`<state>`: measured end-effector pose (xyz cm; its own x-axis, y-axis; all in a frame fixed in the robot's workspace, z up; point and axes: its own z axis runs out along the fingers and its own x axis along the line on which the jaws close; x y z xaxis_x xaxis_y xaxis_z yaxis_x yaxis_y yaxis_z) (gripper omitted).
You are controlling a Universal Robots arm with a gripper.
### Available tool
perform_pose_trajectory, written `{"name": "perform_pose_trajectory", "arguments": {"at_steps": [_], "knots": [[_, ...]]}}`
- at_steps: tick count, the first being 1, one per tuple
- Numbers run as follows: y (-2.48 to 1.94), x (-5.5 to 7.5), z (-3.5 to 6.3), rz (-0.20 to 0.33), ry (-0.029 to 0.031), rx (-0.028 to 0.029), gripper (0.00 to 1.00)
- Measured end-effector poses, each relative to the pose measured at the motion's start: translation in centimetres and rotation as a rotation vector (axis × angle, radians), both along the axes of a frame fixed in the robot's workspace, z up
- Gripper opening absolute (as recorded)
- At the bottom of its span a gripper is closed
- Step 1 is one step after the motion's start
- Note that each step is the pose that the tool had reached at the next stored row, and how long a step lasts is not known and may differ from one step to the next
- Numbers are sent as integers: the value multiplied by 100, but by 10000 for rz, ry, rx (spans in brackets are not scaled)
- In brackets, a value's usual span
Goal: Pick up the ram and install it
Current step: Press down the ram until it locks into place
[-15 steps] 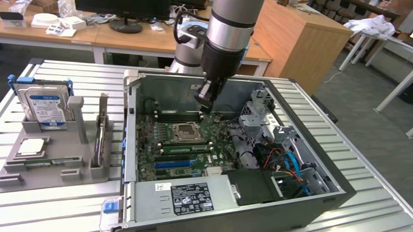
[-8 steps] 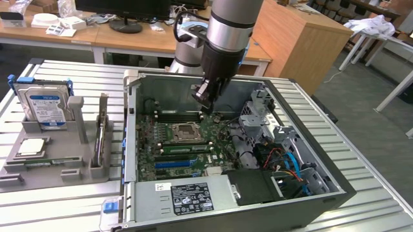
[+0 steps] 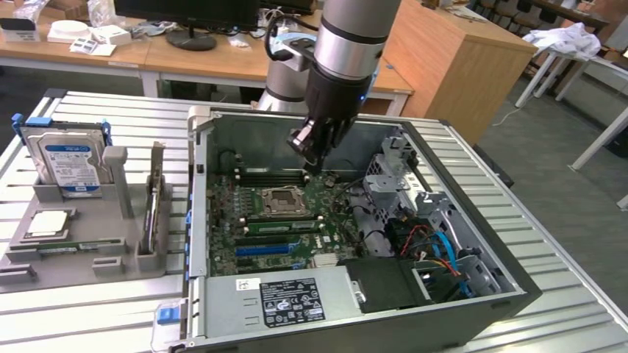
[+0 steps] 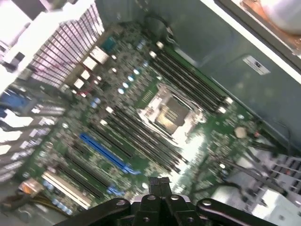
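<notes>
My gripper (image 3: 312, 156) hangs inside the open computer case (image 3: 201, 220), above the black memory slots (image 3: 270, 176) at the back of the motherboard. Its fingers are shut and I see nothing between them. In the wrist view the shut gripper (image 4: 160, 184) points down at the board near the CPU socket (image 4: 171, 113). A long green stick with dark chips, the ram (image 3: 279, 226), sits in a slot just in front of the CPU socket (image 3: 282, 198). A second thin green stick (image 3: 67, 249) lies in the grey tray (image 3: 88, 268) on the exterior view's left.
A silver hard drive with a blue label (image 3: 69, 163) stands upright in the tray. A blue slot (image 3: 267, 248) and the power supply (image 3: 284, 298) lie at the case's front. A drive cage with coloured cables (image 3: 437, 250) fills the case's right side.
</notes>
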<state>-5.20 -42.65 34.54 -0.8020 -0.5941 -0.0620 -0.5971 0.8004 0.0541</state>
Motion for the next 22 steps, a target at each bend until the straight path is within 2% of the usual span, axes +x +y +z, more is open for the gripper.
{"name": "perform_pose_trajectory", "arguments": {"at_steps": [3,4,5,6,7,11,22], "knots": [[0,-1,-1,-93,557,1,11],[1,-1,-1,-154,707,0,11],[1,-1,-1,-227,800,3,11],[0,-1,-1,-294,854,3,11],[0,-1,-1,-318,871,4,11],[1,-1,-3,-394,872,9,11],[0,-1,-4,-2394,868,97,11]]}}
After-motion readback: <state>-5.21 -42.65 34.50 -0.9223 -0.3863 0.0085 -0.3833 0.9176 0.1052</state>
